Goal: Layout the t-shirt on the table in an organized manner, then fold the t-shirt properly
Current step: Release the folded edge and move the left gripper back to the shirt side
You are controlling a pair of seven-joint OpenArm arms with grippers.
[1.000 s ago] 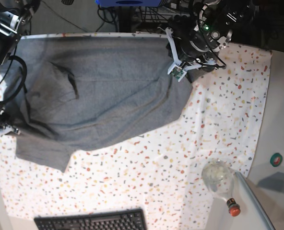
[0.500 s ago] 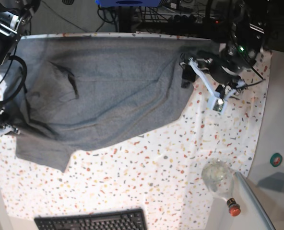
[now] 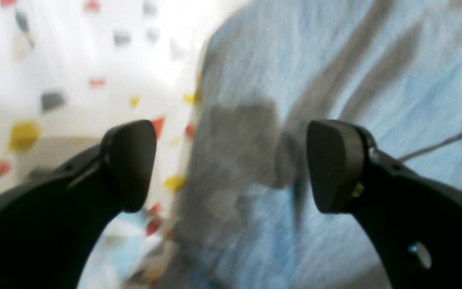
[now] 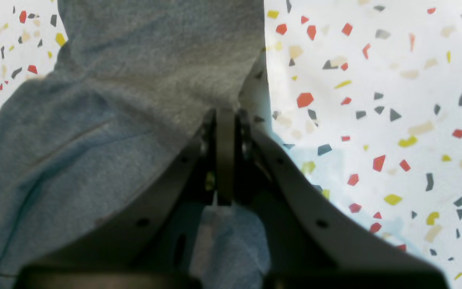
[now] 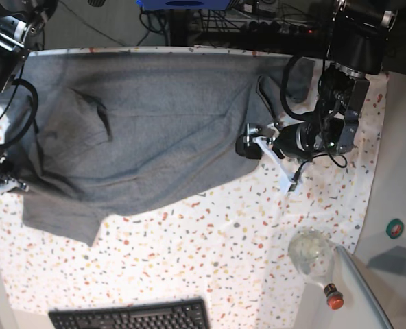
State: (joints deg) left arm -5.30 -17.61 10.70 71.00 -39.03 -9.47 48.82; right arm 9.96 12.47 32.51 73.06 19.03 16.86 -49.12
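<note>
Left tool (image 3: 231,164) agape, low over the t-shirt (image 5: 148,123) edge.

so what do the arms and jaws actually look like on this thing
Both arms are black, with black cables looping around them. The left gripper has matte black, curved fingers ending in rounded paddle-shaped pads. The right gripper has dark fingers with small screw holes.

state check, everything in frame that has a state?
t-shirt: spread out on the table, creased, not folded.
left gripper: open, empty, at the shirt's edge.
right gripper: shut on t-shirt.
bottle: lying on its side, red cap on.
</note>
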